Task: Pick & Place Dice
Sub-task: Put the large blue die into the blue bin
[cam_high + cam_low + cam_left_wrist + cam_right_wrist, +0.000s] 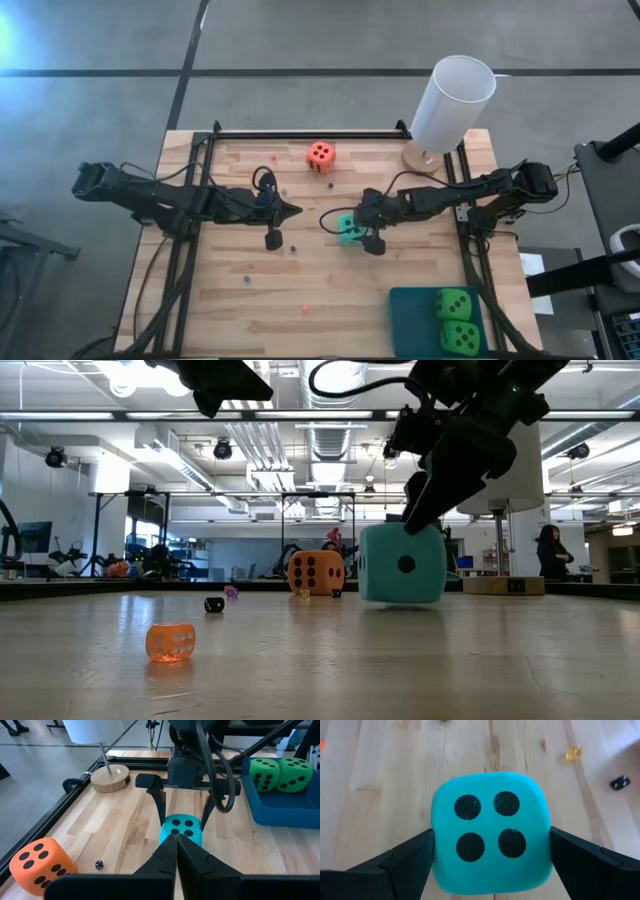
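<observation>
The right gripper (352, 232) sits near the middle of the wooden table (330, 300), its two fingers pressed against opposite sides of the turquoise die (349, 231), whose four-pip face (490, 826) looks straight at the wrist camera. In the low view the die (402, 564) rests on or barely above the tabletop; which one cannot be told. The left gripper (293, 211) hangs above the table just beside it, fingers closed together on nothing, tips pointing at the die. The orange-red die (321, 155) lies near the far edge, apart from both arms. Two bright green dice (457, 320) sit touching in the blue tray (412, 320) at the near right corner. A tall white cylinder (452, 102) stands on a round wooden base at the far right corner.
</observation>
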Action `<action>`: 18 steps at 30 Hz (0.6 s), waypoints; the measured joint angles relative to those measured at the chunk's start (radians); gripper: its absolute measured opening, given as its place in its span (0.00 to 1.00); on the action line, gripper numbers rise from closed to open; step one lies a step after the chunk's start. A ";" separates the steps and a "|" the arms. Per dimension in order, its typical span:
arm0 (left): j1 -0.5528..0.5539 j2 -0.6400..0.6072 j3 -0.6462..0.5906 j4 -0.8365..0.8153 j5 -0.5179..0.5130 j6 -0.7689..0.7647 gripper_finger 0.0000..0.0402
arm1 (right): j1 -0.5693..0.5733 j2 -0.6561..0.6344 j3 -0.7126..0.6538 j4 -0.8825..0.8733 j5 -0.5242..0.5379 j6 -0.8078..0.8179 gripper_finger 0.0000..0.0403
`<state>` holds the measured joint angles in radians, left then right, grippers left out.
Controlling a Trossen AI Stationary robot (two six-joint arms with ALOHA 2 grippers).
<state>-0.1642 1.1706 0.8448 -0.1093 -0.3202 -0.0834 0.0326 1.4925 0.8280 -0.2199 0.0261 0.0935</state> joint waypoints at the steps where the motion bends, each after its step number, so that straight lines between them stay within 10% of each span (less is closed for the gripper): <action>1: 0.000 0.000 0.000 0.000 0.000 0.000 0.04 | 0.000 0.000 0.007 0.001 0.000 -0.004 0.88; 18: 0.000 0.000 0.000 0.000 0.000 0.000 0.04 | 0.076 -0.088 0.099 -0.087 0.000 -0.019 0.88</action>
<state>-0.1642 1.1706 0.8448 -0.1097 -0.3202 -0.0834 0.1085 1.4045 0.9269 -0.3068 0.0261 0.0744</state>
